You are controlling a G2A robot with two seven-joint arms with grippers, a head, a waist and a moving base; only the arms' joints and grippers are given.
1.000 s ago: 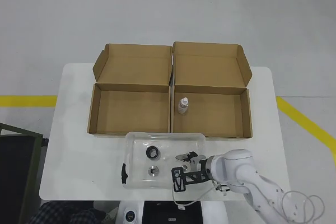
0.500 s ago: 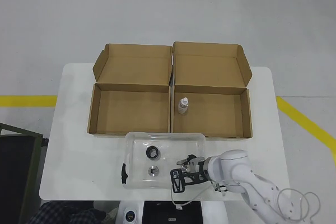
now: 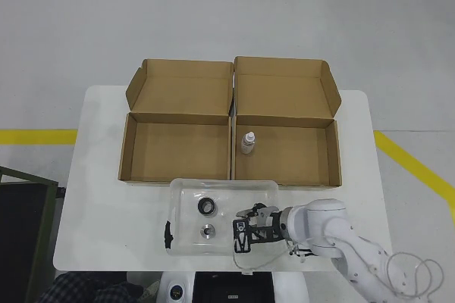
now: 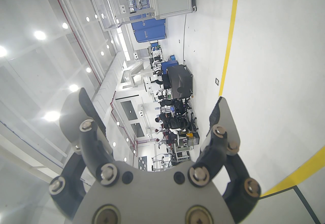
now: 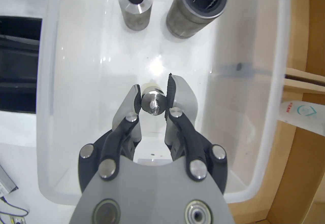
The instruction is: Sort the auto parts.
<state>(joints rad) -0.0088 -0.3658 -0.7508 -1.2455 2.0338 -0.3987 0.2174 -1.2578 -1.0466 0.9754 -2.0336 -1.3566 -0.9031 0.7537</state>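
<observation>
A clear plastic bin (image 3: 183, 187) stands at the table's front. In it stand a dark bushing with a black bore (image 5: 196, 4) (image 3: 206, 205) and a smaller silver cylinder (image 5: 135, 4) (image 3: 206, 231). My right gripper (image 5: 153, 100) (image 3: 241, 231) is inside the bin near its right half, shut on a small silver part with a stud (image 5: 153, 104), just above the bin floor. My left gripper (image 4: 152, 98) is open and holds nothing; it points out at the room.
Two open cardboard boxes (image 3: 174, 151) (image 3: 288, 155) sit side by side behind the bin. A small white bottle (image 3: 247, 142) (image 5: 302, 113) stands in the right box. A black curved piece (image 3: 167, 233) lies at the bin's left front corner.
My right gripper dipped toward the bin's front wall, then came back a little deeper into the bin. The two cylinders have not moved.
</observation>
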